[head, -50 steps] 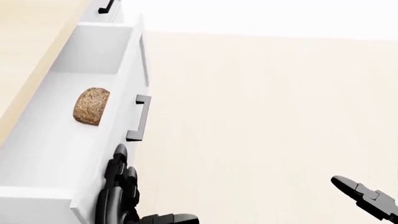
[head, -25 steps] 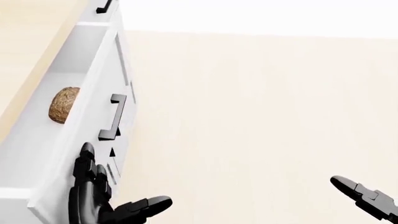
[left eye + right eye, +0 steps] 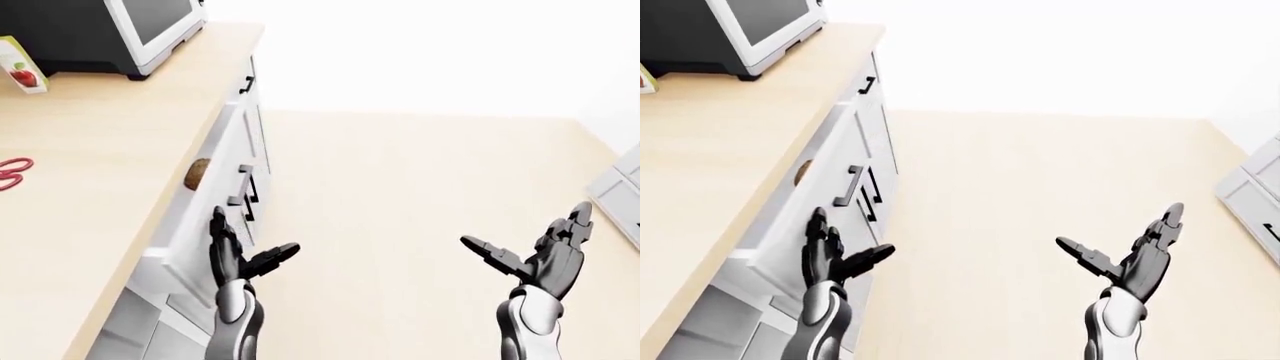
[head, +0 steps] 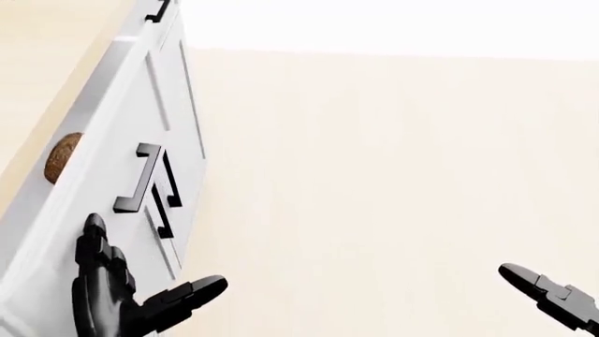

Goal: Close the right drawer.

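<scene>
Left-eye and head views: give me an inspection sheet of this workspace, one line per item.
Surface: wooden counter along the views' left.
Job's things: white drawer open partway; black handle on its face; a brown round lump peeks from inside.
Clutter: red scissors, a carton with red fruit, a dark appliance on the counter.
Grippers: left hand open, fingers flat against the drawer face; right hand open, away from everything.
Cables: nothing seen.
Surroundings: pale floor; white cabinet at the right edge.

Matt white drawer [image 4: 112, 140] with a black metal-looking handle [image 4: 137, 179]; pale smooth wood-look counter [image 3: 90, 165]; glossy black left hand [image 4: 117, 298].
</scene>
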Available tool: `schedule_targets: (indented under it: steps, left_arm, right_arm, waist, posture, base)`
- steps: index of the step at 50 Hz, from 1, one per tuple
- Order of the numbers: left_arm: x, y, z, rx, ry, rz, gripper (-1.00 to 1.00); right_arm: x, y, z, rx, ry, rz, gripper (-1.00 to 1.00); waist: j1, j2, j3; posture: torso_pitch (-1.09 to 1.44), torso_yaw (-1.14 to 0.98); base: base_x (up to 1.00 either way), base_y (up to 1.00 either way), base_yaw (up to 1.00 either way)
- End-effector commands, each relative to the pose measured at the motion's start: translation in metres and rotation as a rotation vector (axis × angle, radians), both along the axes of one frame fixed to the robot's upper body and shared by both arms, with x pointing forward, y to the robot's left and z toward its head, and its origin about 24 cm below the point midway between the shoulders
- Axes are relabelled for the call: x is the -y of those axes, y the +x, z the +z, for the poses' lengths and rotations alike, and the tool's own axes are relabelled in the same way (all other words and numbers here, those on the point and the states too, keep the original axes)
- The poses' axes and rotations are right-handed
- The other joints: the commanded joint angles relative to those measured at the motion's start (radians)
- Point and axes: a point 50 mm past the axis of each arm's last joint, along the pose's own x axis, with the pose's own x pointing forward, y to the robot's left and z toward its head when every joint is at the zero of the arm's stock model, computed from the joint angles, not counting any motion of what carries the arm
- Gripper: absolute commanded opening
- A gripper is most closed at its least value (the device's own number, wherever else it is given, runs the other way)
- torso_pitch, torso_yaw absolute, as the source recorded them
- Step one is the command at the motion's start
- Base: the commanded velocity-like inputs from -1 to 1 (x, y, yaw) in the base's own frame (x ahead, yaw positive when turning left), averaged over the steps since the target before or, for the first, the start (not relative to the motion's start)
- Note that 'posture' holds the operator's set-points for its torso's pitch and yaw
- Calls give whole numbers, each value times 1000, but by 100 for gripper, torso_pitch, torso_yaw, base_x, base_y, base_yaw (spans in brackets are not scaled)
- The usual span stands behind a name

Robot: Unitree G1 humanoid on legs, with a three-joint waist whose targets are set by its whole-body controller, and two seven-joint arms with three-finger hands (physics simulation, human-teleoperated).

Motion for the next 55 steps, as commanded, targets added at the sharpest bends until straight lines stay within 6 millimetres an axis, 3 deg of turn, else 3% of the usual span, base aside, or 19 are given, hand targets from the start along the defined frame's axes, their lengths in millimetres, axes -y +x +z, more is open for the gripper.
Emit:
schedule_targets:
  steps: [1,55]
  left_arm:
    - [-14,4,16,80,12,75,100]
    - [-80,9,24,87,-42,327,100]
  right_arm:
    - [1,3,18,79,-44,5,100]
    - [0,4,16,71,-52,11,100]
  waist:
    - [4,-5,-16]
    - [-2,8,-13]
  posture:
    - [0,0]
    - [0,0]
  base:
    - [0,0,0]
    - [0,0,0]
